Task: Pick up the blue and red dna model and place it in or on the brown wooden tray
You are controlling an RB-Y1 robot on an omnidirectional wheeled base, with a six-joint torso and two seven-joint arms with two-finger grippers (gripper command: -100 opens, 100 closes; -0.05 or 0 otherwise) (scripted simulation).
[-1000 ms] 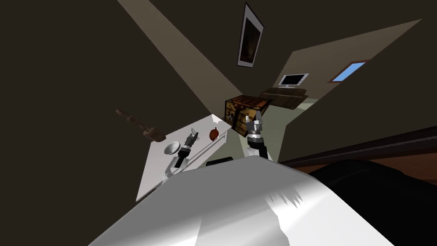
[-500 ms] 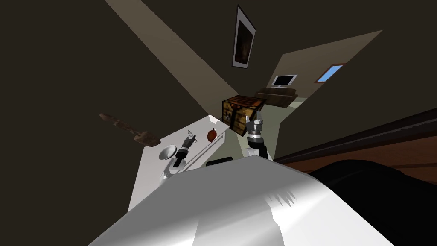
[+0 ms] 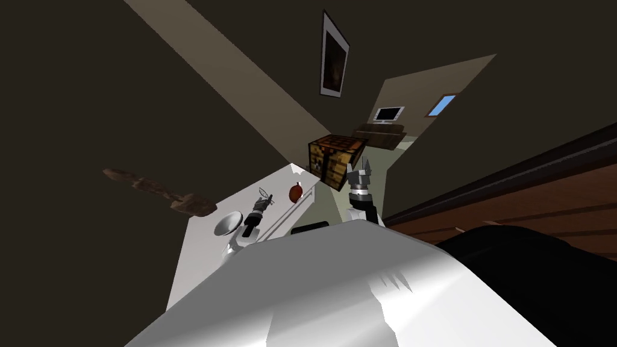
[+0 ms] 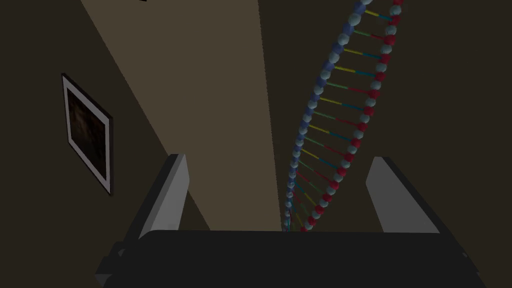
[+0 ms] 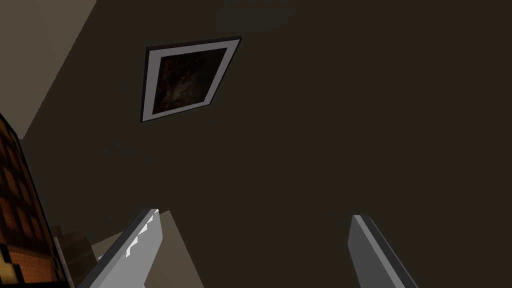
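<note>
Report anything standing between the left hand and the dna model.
Nothing visible does: the dna model rises between the left hand's open fingers, clear of both.

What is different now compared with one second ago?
I turned: the whole head view slid, so the white table and bowl only seem shifted. The left pincer still hangs open around the DNA model, the right pincer open too. Nothing gripped or released.
</note>
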